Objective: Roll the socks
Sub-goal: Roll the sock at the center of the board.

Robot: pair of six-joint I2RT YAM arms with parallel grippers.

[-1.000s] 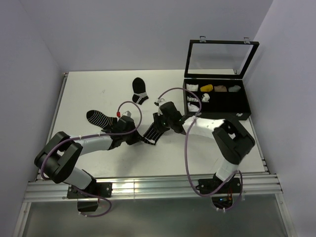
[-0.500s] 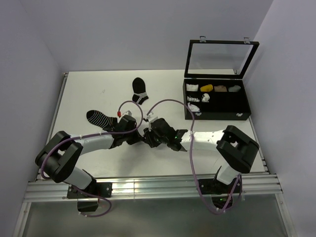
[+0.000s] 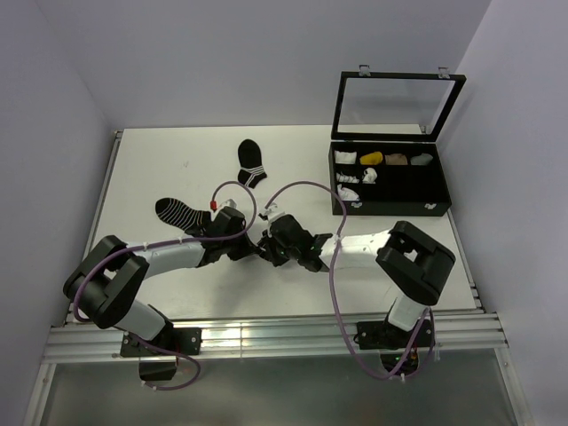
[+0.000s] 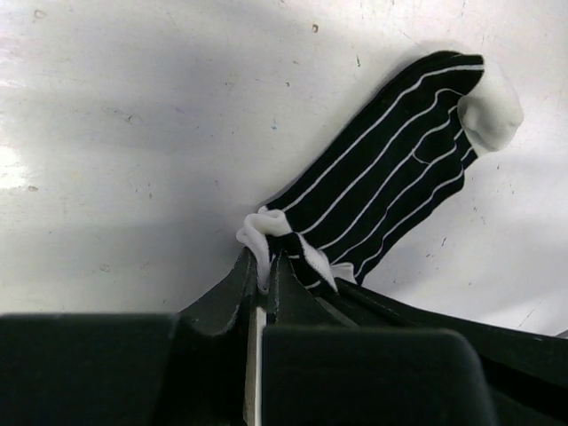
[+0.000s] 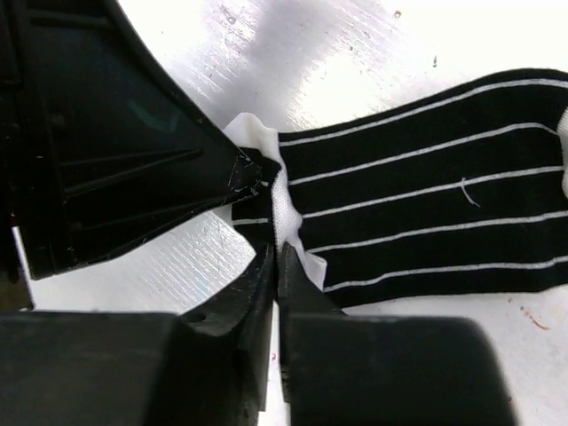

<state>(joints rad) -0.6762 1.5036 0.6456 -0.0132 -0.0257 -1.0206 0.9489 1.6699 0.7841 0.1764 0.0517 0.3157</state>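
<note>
Now the right gripper [image 5: 275, 259] has closed in beside the left gripper [image 4: 263, 282], both pinching the white cuff [image 4: 264, 227] of the black, white-striped sock [image 4: 390, 169], ready for rolling.

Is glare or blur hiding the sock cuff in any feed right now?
Top external: sharp and evenly lit, with glare only on the front rail. Left wrist: the striped sock is sharp, a soft shadow lies across the table, and the left fingers are dark and blurred. Right wrist: the cuff is clear, there is table glare above it, and the right fingers are out of focus.
</note>
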